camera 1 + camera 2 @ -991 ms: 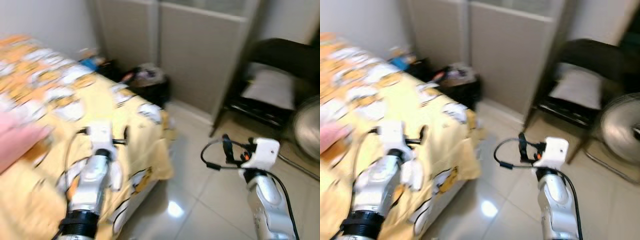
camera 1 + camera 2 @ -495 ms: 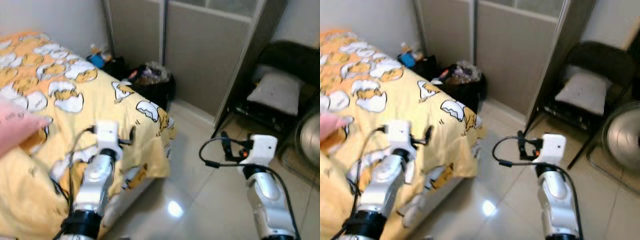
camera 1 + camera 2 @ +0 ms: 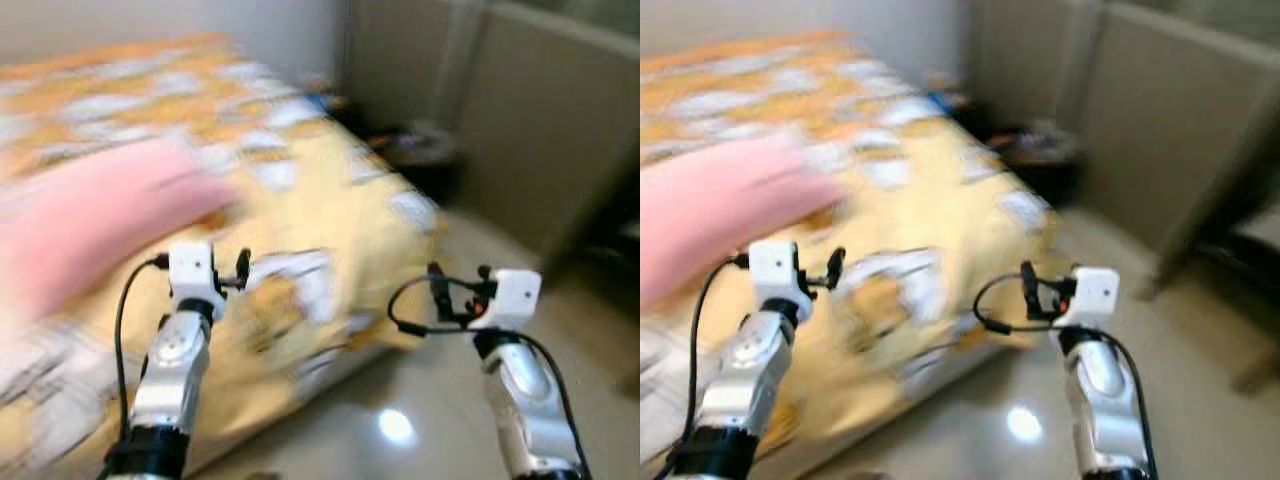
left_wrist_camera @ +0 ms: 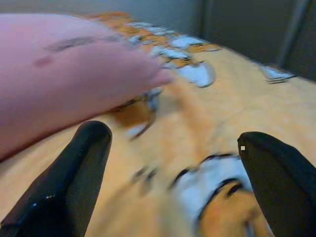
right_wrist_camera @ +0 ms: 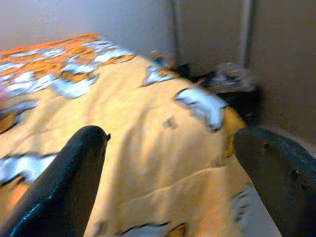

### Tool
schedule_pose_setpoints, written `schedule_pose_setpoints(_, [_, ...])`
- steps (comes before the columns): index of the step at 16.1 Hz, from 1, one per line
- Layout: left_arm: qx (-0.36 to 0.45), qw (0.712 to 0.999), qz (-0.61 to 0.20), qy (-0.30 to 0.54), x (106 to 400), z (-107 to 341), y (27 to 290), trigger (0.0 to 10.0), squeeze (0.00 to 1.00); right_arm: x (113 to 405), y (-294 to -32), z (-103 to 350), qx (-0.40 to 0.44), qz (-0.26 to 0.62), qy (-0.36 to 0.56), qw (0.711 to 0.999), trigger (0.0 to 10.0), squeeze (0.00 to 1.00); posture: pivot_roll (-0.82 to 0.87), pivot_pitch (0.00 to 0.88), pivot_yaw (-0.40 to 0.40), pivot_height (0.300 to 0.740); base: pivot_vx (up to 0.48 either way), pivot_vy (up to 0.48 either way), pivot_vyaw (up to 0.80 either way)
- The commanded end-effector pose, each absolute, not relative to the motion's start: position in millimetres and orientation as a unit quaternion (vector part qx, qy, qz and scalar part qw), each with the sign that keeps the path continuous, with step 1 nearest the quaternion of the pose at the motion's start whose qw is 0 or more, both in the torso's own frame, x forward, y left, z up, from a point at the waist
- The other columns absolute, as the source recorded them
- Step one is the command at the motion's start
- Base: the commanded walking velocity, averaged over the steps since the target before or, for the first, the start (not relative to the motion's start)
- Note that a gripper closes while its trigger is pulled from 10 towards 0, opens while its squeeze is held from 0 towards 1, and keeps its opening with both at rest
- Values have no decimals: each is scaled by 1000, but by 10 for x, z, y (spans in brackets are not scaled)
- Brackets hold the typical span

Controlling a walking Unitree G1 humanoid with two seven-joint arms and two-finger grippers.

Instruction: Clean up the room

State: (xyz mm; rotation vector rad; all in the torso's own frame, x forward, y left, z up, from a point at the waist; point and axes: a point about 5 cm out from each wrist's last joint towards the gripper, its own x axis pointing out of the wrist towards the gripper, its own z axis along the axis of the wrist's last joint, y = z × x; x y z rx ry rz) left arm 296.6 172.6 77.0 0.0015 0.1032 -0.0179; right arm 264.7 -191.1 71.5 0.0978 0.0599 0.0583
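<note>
Left gripper (image 4: 173, 187): fingers (image 4: 74, 182) standing wide apart, holding nothing; hovering low over the bed (image 3: 330, 230), the yellow printed bedspread (image 4: 237, 103) showing in the gap between them.

Right gripper (image 5: 173, 182): fingers (image 5: 69, 182) likewise spread wide, holding nothing; hanging near the foot corner of the bed, partly over the glossy tiled floor (image 3: 420, 430).

Pink item (image 3: 90, 225): a large soft pink mass, possibly a pillow or folded cover, lying on the bedspread ahead of and to the left of the left gripper. In the left wrist view it is sitting just beyond the fingertips, near but apart. Blur is hiding its edges and exact shape.

Dark clutter (image 3: 1045, 150): a smeared heap lying on the floor beyond the far corner of the bed, before grey panelled doors (image 3: 540, 130); contents not readable.

Step in hand, as judged: the head views are smearing, so the robot appears to be turning toward the bed, probably to address the pink item.

Handling advice: letting the body settle and the picture sharpen before reaching; keeping the left fingers spread; coming in level with the bedspread and closing on a firm edge of the pink mass, not the sheet beneath; keeping the right arm free of the overhanging bedspread corner.
</note>
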Motion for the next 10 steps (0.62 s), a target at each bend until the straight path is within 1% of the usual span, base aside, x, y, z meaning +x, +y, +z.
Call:
schedule_pose_setpoints(1, [6, 998, -13, 59, 2945, 741, 1698, 10000, 0, 2606, -1928, 678, 49, 28, 38, 998, 10000, 16, -65, 0, 8, 740, -480, 0, 431])
schedule_pose_setpoints(3, [-1, 998, -24, 59, 2951, 742, 1656, 10000, 0, 2611, -1901, 671, 48, 37, 39, 997, 10000, 31, -67, 0, 6, 740, 0, 0, 438])
schedule_pose_setpoints(5, [23, 998, -17, 57, 2980, 756, 1662, 10000, 0, 2645, -1910, 688, 47, 41, 37, 997, 10000, 27, -66, 0, 5, 740, 0, 0, 431])
schedule_pose_setpoints(6, [25, 998, -19, 62, 2995, 760, 1646, 10000, 0, 2683, -1913, 709, 43, 40, 35, 998, 10000, 35, -65, 0, 5, 740, 0, -480, 438])
schedule_pose_setpoints(7, [28, 998, -23, 58, 3005, 782, 1627, 10000, 0, 2721, -1919, 684, 40, 25, 50, 998, 10000, 0, -63, 0, 8, 740, 0, -480, 0])
schedule_pose_setpoints(8, [38, 998, -27, 51, 3011, 811, 1616, 10000, 0, 2736, -1924, 688, 43, 19, 48, 998, 10000, 0, -62, 0, 10, 740, 0, -480, 0])
schedule_pose_setpoints(10, [49, 997, -26, 47, 3006, 816, 1604, 10000, 0, 2716, -1945, 712, 45, 17, 37, 998, 10000, 0, -65, 0, 13, 740, 0, -480, 519])
